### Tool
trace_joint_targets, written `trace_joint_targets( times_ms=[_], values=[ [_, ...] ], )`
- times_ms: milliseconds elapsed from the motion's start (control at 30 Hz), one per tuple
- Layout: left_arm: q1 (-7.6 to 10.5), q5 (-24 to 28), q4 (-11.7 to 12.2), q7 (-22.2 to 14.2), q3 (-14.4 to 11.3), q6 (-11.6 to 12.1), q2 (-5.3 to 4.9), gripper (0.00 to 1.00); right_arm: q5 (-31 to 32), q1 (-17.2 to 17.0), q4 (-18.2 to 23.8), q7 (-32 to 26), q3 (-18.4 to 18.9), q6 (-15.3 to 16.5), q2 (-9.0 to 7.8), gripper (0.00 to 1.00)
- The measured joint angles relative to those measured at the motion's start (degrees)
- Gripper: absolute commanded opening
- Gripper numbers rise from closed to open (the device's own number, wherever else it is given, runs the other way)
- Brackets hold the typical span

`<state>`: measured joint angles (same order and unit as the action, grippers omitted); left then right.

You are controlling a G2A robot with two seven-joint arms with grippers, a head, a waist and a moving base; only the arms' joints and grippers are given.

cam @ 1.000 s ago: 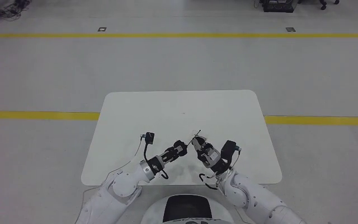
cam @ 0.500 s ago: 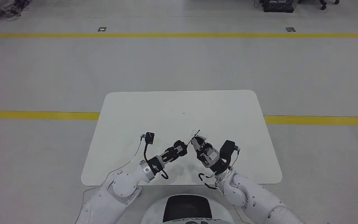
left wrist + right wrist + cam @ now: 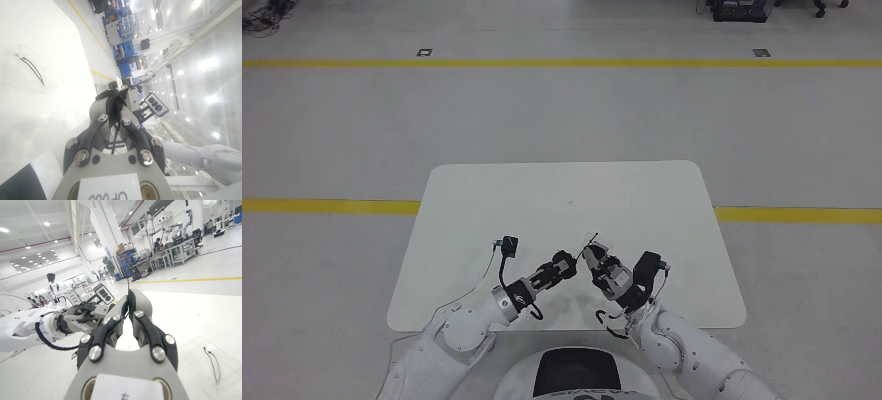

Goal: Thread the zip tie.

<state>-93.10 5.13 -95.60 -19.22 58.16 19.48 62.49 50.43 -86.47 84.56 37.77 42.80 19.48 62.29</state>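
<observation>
A black zip tie, a white table, yellow lines on the pale grey floor.

R gripper w/ pads pressed together on a thin black zip tie; strap sticks straight out past the tips. L gripper sits just beside it, partly hidden behind one R finger. White table below; clear tray on it w/ 2 more black ties lying side by side.
</observation>
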Motion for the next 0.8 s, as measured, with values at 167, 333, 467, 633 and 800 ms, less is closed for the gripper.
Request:
trace_joint_targets(
  times_ms=[167, 333, 467, 633, 800],
  values=[
    [0.0, 0.0, 0.0, 0.0, 0.0, 0.0, 0.0, 0.0, 0.15, -0.17, 0.44, -0.19, -0.16, 0.0, 0.07, 0.0],
    [0.0, 0.0, 0.0, 0.0, 0.0, 0.0, 0.0, 0.0, -0.03, -0.26, 0.82, -0.14, -0.37, 0.0, -0.04, 0.0],
    [0.0, 0.0, 0.0, 0.0, 0.0, 0.0, 0.0, 0.0, -0.06, -0.28, 1.11, -0.01, -0.59, 0.0, -0.21, 0.0],
    [0.0, 0.0, 0.0, 0.0, 0.0, 0.0, 0.0, 0.0, -0.29, -0.12, 1.44, -0.16, -1.15, 0.0, -0.43, 0.0],
    [0.0, 0.0, 0.0, 0.0, 0.0, 0.0, 0.0, 0.0, -0.97, 0.16, 1.35, -0.18, -1.64, 0.0, -0.61, 0.0]
  ],
)
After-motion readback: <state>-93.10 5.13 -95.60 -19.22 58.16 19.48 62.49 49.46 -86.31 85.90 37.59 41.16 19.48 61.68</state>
